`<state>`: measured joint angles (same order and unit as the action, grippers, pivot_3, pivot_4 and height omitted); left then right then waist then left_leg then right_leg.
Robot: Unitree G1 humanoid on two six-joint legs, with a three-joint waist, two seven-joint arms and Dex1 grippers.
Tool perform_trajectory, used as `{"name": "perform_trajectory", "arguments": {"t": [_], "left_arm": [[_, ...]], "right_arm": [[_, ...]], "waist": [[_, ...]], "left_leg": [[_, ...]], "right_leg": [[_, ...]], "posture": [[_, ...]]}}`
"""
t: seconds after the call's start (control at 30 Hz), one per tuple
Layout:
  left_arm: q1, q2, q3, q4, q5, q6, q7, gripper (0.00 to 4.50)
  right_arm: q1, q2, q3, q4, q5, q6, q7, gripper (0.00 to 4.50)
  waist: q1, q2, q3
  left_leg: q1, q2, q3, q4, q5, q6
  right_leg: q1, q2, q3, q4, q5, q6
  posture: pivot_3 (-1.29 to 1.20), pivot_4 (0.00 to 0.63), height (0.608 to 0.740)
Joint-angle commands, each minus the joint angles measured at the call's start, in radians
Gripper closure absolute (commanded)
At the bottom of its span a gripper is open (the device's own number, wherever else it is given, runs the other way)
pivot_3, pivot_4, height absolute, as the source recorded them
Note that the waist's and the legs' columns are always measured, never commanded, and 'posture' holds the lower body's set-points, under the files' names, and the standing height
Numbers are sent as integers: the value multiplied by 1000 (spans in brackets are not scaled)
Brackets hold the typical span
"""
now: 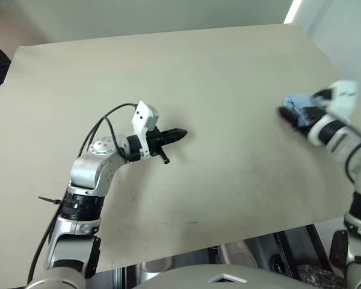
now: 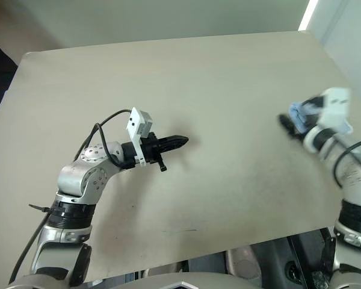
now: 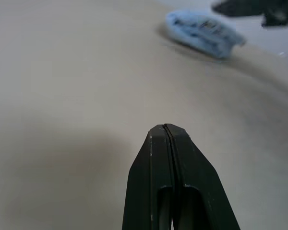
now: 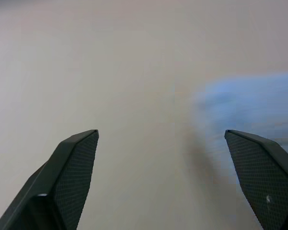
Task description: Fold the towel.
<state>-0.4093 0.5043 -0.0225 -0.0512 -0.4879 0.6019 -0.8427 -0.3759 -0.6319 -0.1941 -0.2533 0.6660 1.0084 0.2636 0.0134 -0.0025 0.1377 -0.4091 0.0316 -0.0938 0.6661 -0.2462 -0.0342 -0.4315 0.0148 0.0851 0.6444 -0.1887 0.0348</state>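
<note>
Beige table (image 1: 216, 66) — pale wall (image 1: 138, 15) behind.

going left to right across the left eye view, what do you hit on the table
left gripper, shut → bare stretch of table → towel, bunched up → right gripper, open beside the towel, too overlapped with it to order surely
</note>
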Motion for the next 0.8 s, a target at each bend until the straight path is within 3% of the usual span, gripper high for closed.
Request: {"name": "perform_trajectory", "arguments": {"t": [0.03, 0.13, 0.2, 0.8], "left_arm": [[11, 23, 32, 3, 14, -37, -6, 4500], [42, 64, 85, -2, 2, -38, -14, 4500], [51, 77, 102, -5, -3, -38, -19, 4500], [53, 75, 106, -7, -1, -37, -22, 4500]], "right_arm": [[2, -42, 49, -38, -44, -86, 111, 38], [63, -103, 163, -43, -102, -214, 301, 38], [76, -113, 184, -35, -114, -255, 354, 38], [80, -92, 174, -18, -168, -286, 412, 38]], "waist": [[1, 0, 0], [10, -1, -1], [10, -2, -1], [9, -2, -1]], "left_leg": [[-1, 0, 0, 1, 0, 0], [-2, 0, 0, 1, 0, 0], [-1, 1, 0, 1, 0, 0], [-1, 0, 0, 2, 1, -1]], "right_leg": [[0, 0, 0, 0, 0, 0], [1, -1, 0, -1, 0, 1], [1, 0, 0, -1, -2, -1], [1, 0, 0, -1, 1, -11]], "posture": [[0, 150, 740], [0, 150, 740], [0, 150, 740], [0, 150, 740]]}}
